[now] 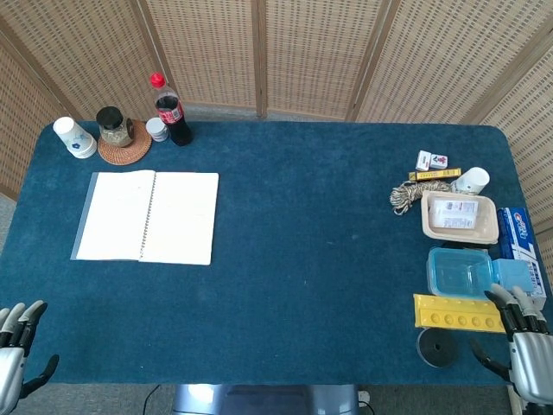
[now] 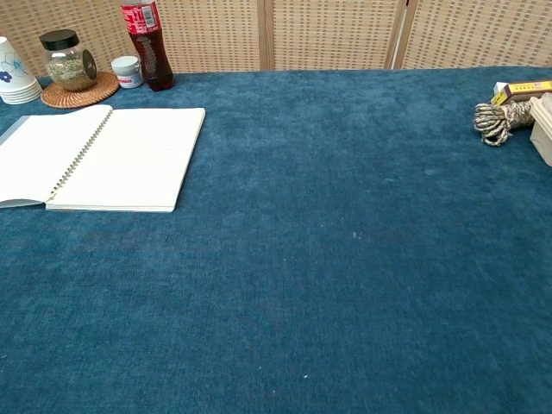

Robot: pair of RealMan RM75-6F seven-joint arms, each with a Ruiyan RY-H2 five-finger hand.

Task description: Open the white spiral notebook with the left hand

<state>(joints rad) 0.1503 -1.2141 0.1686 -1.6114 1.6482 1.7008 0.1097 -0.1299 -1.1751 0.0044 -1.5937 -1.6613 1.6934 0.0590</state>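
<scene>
The white spiral notebook (image 1: 147, 216) lies open and flat on the blue table, left of centre, blank pages either side of the wire spine; the chest view shows it too (image 2: 99, 158). My left hand (image 1: 15, 354) is at the bottom left corner of the head view, over the table's front left corner, fingers apart and empty, far below the notebook. My right hand (image 1: 524, 346) is at the bottom right corner, fingers apart, holding nothing, just beside the yellow tray. Neither hand appears in the chest view.
Behind the notebook stand paper cups (image 1: 74, 137), a jar on a cork coaster (image 1: 115, 128), a small white jar (image 1: 157, 130) and a cola bottle (image 1: 172, 111). At the right are a rope bundle (image 1: 408, 194), beige tray (image 1: 459, 217), blue container (image 1: 464, 273), yellow tray (image 1: 465, 314) and black disc (image 1: 438, 347).
</scene>
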